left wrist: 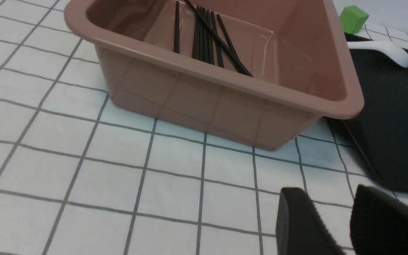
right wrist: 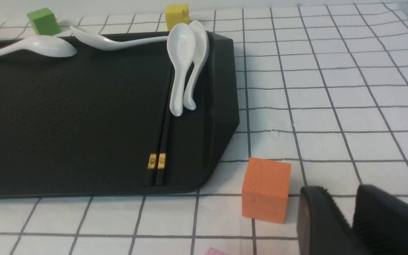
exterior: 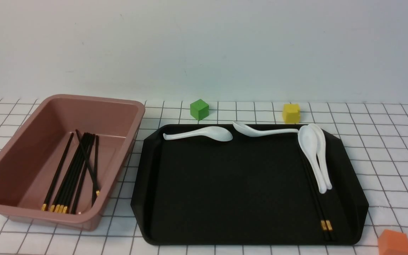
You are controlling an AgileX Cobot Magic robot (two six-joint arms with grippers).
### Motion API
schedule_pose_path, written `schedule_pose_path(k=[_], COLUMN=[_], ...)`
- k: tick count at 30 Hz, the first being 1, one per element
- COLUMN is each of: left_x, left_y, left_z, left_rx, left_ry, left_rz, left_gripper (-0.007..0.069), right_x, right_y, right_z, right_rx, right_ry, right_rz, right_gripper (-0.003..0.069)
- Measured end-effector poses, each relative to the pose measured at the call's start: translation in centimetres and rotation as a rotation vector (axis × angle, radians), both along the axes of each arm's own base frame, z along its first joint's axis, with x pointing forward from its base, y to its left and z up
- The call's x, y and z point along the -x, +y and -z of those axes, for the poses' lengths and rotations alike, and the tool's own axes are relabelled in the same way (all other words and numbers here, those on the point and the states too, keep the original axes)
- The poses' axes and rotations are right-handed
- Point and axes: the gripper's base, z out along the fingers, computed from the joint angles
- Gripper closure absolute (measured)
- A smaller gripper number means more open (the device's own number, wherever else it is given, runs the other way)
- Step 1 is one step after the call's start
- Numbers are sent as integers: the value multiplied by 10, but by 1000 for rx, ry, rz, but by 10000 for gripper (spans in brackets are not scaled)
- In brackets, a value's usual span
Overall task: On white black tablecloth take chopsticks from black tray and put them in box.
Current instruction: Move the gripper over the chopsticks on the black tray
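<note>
1. The right gripper (right wrist: 342, 191) hangs low over the tablecloth (right wrist: 349, 106), its fingers only slightly parted and pinching nothing. An orange cube (right wrist: 266, 189) sits just to its left.
2. The left gripper (left wrist: 329, 193) is also narrowly parted and empty, near the box (left wrist: 190, 102) on its near side.
3. The only chopsticks (right wrist: 163, 141) on the black tray (right wrist: 66, 124) lie along its right side, left of the right gripper and a little farther off, beyond the cube.
4. Their long axis runs near to far. The gold bands are at the near end, and the far part passes under the white spoons (right wrist: 184, 63).
5. The right arm is clearly nearer. A pinch across the bare near stretch looks best.
6. The box, already holding several chopsticks, stands left of the tray.
</note>
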Motion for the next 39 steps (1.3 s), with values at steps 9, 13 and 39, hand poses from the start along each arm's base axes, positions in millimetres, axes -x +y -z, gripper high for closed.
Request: schedule_pose_path(k=[9,13,39], left_x=[0,0,0], left_y=[0,0,0], left_z=[0,0,0], left_rx=[1,1,1], left_ry=[0,0,0], left_rz=[0,0,0], left_gripper=[386,386,386], right_x=[0,0,-1], right_y=[0,0,14], right_z=[0,0,-8], right_rx=[10,10,-715], right_ry=[0,0,-29], right_rz=[1,1,16], right_gripper=[463,457,426])
